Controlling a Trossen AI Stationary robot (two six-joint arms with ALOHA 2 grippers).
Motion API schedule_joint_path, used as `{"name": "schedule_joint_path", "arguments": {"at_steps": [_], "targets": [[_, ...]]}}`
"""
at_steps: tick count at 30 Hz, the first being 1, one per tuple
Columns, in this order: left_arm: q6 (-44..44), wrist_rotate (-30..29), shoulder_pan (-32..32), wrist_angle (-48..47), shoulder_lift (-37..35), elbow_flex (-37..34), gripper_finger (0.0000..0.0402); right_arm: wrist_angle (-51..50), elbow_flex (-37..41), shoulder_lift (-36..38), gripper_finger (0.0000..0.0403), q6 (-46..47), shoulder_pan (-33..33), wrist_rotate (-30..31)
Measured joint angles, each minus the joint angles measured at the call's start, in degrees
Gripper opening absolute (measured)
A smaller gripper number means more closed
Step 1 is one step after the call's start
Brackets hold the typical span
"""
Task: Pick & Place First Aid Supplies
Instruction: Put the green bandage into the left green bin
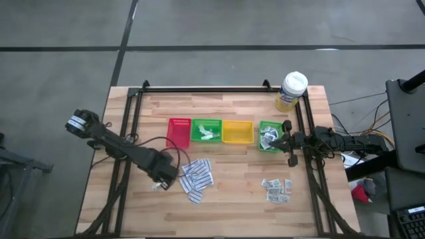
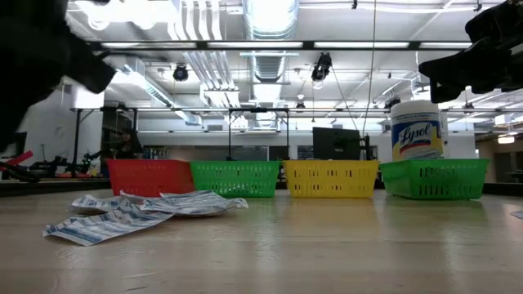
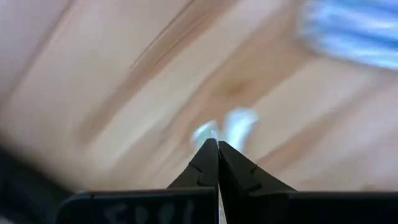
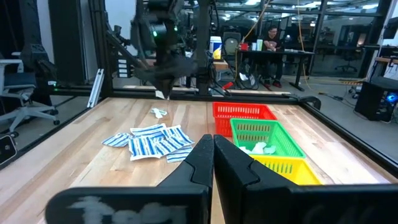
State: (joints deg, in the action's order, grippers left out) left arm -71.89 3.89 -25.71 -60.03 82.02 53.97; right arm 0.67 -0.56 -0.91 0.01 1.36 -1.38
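My left gripper (image 1: 163, 178) is shut and hangs just above the table, left of a heap of long white-blue strips (image 1: 196, 178). A pale green-white sachet (image 1: 158, 186) lies on the wood right under it, and shows blurred past the fingertips in the left wrist view (image 3: 231, 126). In the right wrist view this sachet (image 4: 158, 112) lies below the left gripper (image 4: 163, 92). Small grey-white squares (image 1: 277, 189) lie scattered toward the table's right near side. My right gripper (image 1: 289, 147) is shut and sits beside the right green tray (image 1: 269, 137), touching nothing. My left gripper has a small pale bit (image 4: 160, 95) at its shut fingertips, which point down from above. I cannot tell whether this is a held sachet or the one lying on the table.
A row of trays stands across the table's middle: red (image 1: 179, 131), green (image 1: 206, 130) with pale sachets in it, yellow (image 1: 237, 132) and the right green one with packets. A white-lidded yellow-labelled tub (image 1: 292, 89) stands at the far right corner. Black frame rails run along the table's sides.
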Motion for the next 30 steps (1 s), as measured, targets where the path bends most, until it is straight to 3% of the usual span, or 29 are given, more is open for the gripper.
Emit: {"name": "schedule_joint_path", "arguments": {"at_steps": [5,8,14,18,20,25,30], "targets": [[23.14,-7.38,0.0,11.23,0.0,3.19,0.0,0.0,0.0,0.0,0.0008,0.0,-0.01,0.01],[35.49,-15.08,0.0,18.82,0.0,3.73,0.0,-0.02,0.0,0.0,0.0008,0.0,0.01,0.01],[56.0,-38.1,0.14,26.79,0.0,4.37,0.0,-0.01,0.0,0.0,0.0008,0.0,0.0,0.01],[62.44,-53.38,1.38,28.78,0.0,5.07,0.0,-0.02,0.02,0.0,0.0008,0.0,0.01,0.01],[64.95,-57.7,2.59,29.35,0.0,5.52,0.0,0.0,0.0,0.0,0.0008,0.0,-0.02,0.01],[73.68,-58.37,7.67,30.03,0.02,7.77,0.0,0.0,0.0,0.0,0.0008,0.0,0.0,0.01],[79.68,-53.03,14.17,30.04,0.03,10.71,0.0,0.0,0.0,0.0,0.0008,0.0,0.01,0.01]]}}
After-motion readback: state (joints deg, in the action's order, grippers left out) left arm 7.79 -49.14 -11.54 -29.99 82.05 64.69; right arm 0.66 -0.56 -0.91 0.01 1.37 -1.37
